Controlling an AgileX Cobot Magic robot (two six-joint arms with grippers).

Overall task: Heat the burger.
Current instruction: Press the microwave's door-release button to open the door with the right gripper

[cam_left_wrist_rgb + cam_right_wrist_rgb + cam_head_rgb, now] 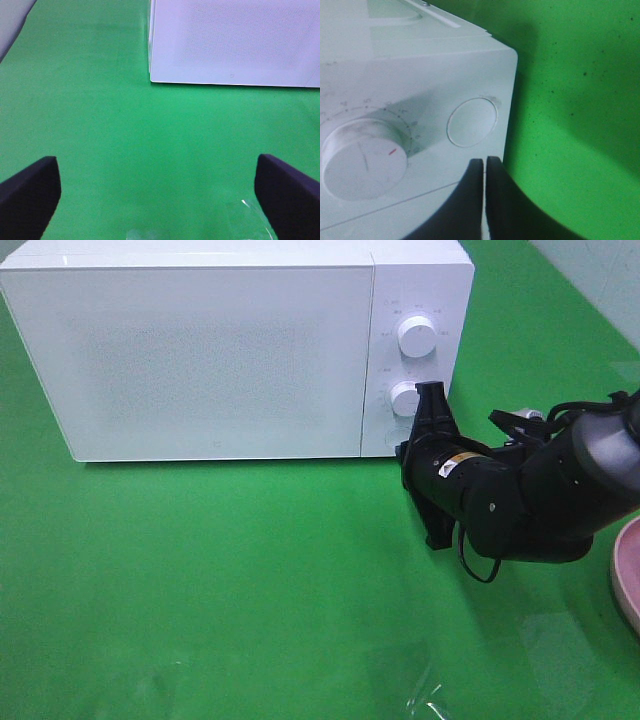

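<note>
No burger in view, probably behind the shut door (pixel 190 350) of the microwave (pixel 420 280); right pincer (pixel 484 161) clenched, empty, just beside the microwave's round button (pixel 471 122); left pincer (pixel 160 195) released, empty, before the microwave; burger judged light, soft and slip-layered, so take it gently by the bun sides.

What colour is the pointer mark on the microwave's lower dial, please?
Red; the right wrist view shows the mark best.

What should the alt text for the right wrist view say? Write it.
The shut right gripper points at the front panel of a white microwave, tips close to a round button. A white dial with a red mark sits beside the button; green table shows beyond.
</note>
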